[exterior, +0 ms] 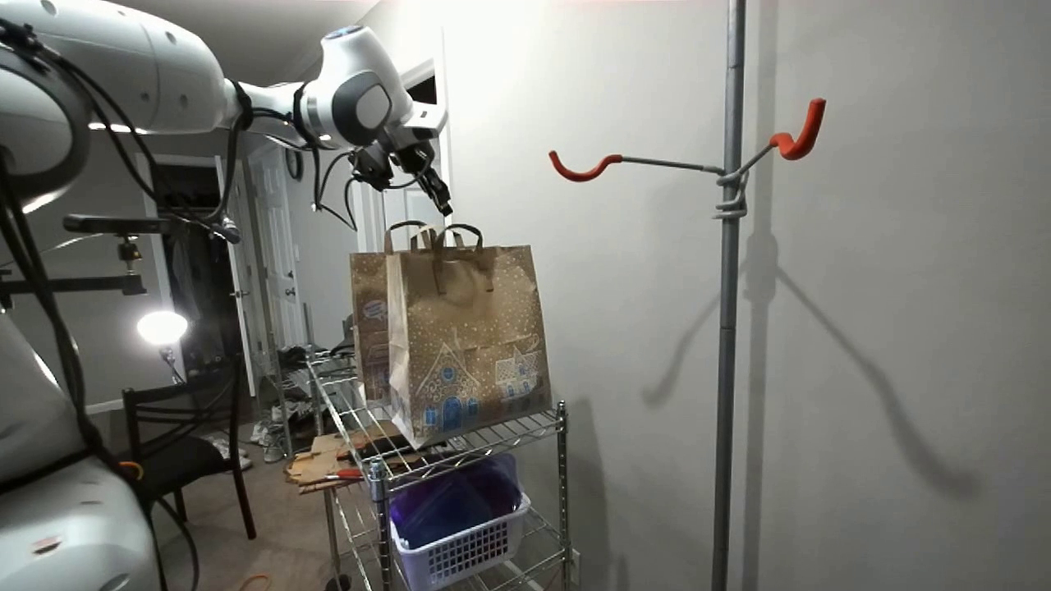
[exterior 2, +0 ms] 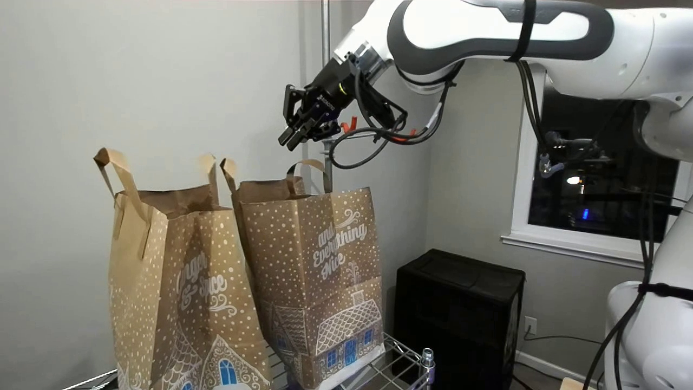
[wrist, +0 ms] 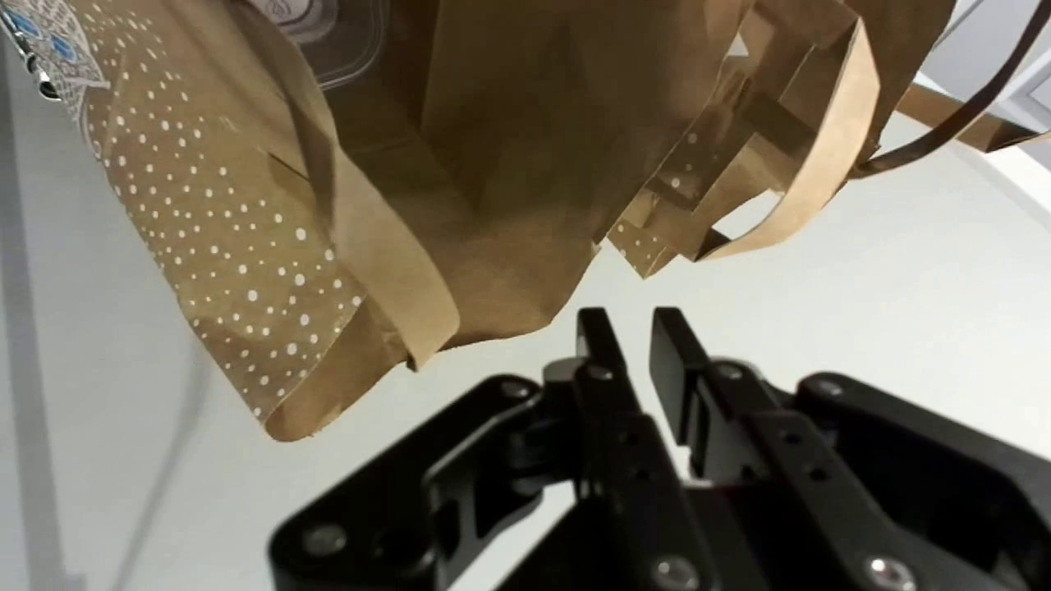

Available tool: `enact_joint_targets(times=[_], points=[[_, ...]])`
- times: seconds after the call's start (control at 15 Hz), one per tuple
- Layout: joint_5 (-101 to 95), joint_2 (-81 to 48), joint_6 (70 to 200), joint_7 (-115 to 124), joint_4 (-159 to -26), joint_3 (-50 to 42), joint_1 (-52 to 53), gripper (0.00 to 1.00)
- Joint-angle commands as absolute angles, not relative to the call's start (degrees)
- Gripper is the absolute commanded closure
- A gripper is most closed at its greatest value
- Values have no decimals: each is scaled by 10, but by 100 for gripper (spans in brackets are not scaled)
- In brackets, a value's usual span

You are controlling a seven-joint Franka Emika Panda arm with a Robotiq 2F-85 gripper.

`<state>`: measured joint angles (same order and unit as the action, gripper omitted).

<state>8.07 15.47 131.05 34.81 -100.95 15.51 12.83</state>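
Note:
My gripper (exterior: 446, 208) is black and empty, with a narrow gap between its fingers. It hangs above two brown paper bags and touches neither. In the other exterior picture my gripper (exterior 2: 287, 142) is over the bag marked "and Everything Nice" (exterior 2: 319, 260). That bag (exterior: 468, 345) stands upright with its handles up. The "Ginger & Spice" bag (exterior 2: 189, 303) stands beside it. In the wrist view my gripper (wrist: 631, 320) is beyond the open rim of a bag (wrist: 246, 279), apart from its handle (wrist: 394, 254). A clear plastic container (wrist: 341, 37) lies inside.
The bags stand on a wire shelf (exterior: 513, 428), also in an exterior view (exterior 2: 403, 365). A white basket (exterior: 468, 554) sits below. A metal pole (exterior: 728, 328) bears red-tipped hooks (exterior: 583, 171). A black box (exterior 2: 457, 319), a window (exterior 2: 601, 173) and a chair (exterior: 181, 455) stand about.

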Motion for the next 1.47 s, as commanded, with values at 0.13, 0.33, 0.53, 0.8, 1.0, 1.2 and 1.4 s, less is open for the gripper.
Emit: enact_joint_targets(times=[0.13, 0.33, 0.53, 0.8, 1.0, 1.2, 1.4], points=[[93, 167, 1269, 301, -1016, 157, 126, 54], [77, 160, 1237, 292, -1002, 172, 128, 36], [61, 153, 1207, 289, -984, 192, 131, 16], [47, 142, 1203, 297, -958, 215, 132, 0], [29, 122, 1201, 305, -937, 233, 132, 0], [-25, 89, 1203, 324, -921, 254, 129, 0], [-77, 54, 1207, 347, -904, 262, 137, 0]])
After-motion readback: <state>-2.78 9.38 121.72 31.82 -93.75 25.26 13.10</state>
